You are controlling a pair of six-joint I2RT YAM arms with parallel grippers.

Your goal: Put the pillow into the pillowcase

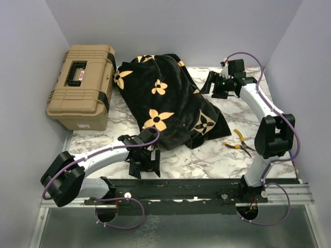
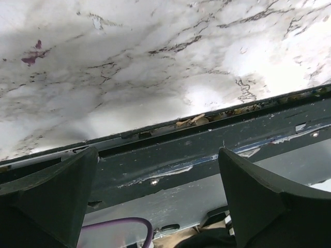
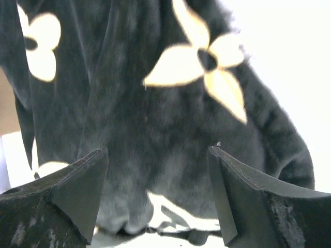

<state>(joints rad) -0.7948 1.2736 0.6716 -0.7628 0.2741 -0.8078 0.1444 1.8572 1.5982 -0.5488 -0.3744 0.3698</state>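
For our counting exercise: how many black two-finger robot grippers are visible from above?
2. The left gripper hovers over the near edge of the marble table; the right gripper, far right, faces the black plush flower-printed pillowcase.

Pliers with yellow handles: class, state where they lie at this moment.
In the top view the pliers lie on the marble table, right side, between the pillowcase and the right arm.
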